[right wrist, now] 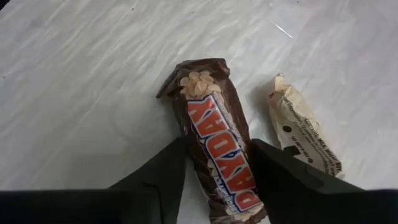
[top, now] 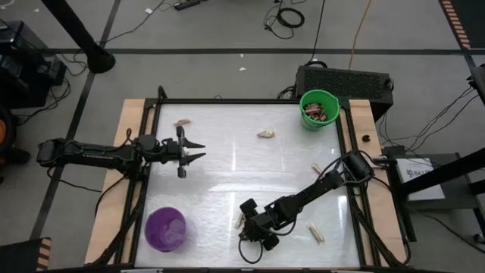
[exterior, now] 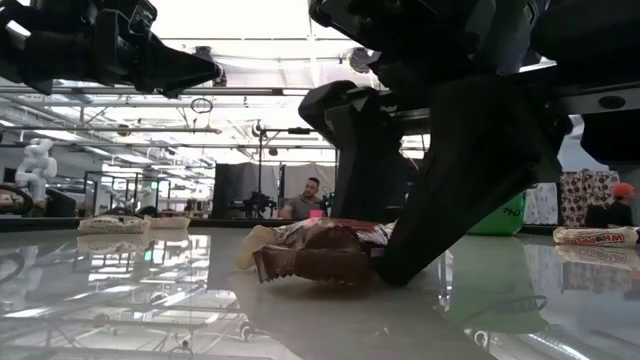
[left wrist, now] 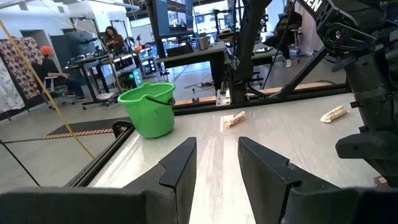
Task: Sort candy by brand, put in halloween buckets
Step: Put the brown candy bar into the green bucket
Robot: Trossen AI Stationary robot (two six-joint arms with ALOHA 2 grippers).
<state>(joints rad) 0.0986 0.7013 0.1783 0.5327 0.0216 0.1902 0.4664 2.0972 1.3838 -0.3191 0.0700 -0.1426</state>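
A glossy white tabletop [top: 250,174] in a black frame stands in a workshop with desks and seated people. The green bucket [top: 318,109] sits in one corner holding dark bars; the purple bucket [top: 165,228] is diagonally opposite. Near the purple bucket, the right end effector [right wrist: 214,165] has its fingers on either side of a brown bar [right wrist: 214,149], a cream bar [right wrist: 305,134] just beside it; only the wrist view shows the Payday name. The left end effector [left wrist: 217,163] hovers apart, empty, facing the green bucket.

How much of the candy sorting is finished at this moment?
Done: some bars lie in the green bucket; the purple bucket is empty. In hand: the right gripper straddles a brown Payday bar. Left: several pale bars on the table; left gripper waits open.
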